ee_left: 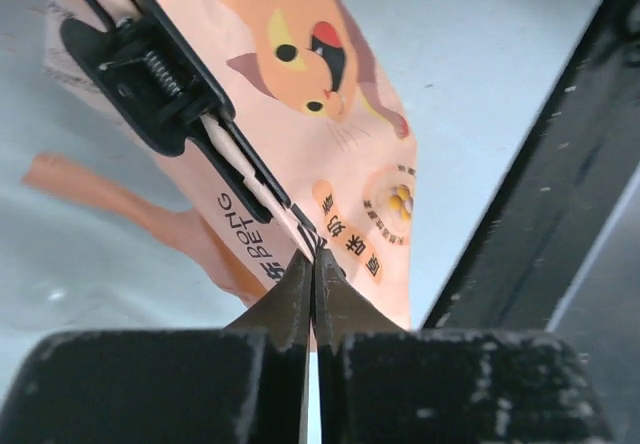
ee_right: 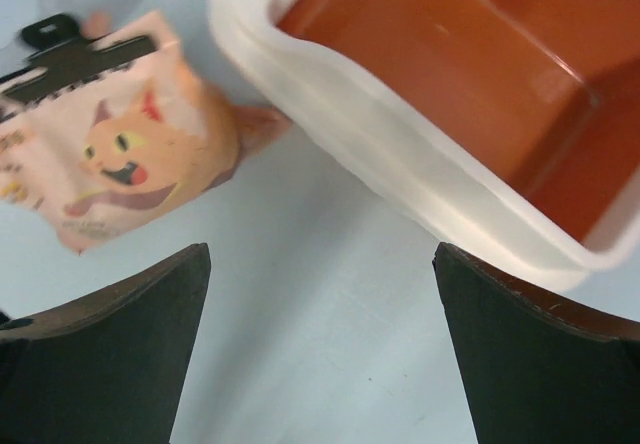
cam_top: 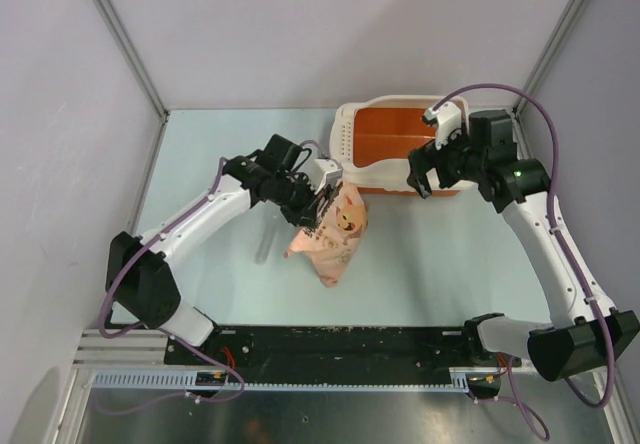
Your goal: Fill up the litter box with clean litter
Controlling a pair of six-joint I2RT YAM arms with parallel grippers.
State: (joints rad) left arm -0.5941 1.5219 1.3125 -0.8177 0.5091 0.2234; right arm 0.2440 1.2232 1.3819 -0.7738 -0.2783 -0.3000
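The litter box (cam_top: 347,149) stands at the back right, cream-white outside and orange inside, with no granules showing in it. No clean litter is in view. A pink bag (cam_top: 338,236) with a cartoon cat lies tilted in front of the box. A black clip (ee_left: 150,74) is clamped along its top edge. My left gripper (cam_top: 322,207) is shut on that top edge, beside the clip; in the left wrist view the fingertips (ee_left: 300,289) pinch the bag (ee_left: 340,144). My right gripper (cam_top: 425,179) hangs open by the box's near rim (ee_right: 400,154), with nothing between its fingers.
A faint clear plastic piece (cam_top: 264,244) lies on the table left of the bag. Grey walls and metal corner posts enclose the table. The black base rail (cam_top: 340,349) runs along the near edge.
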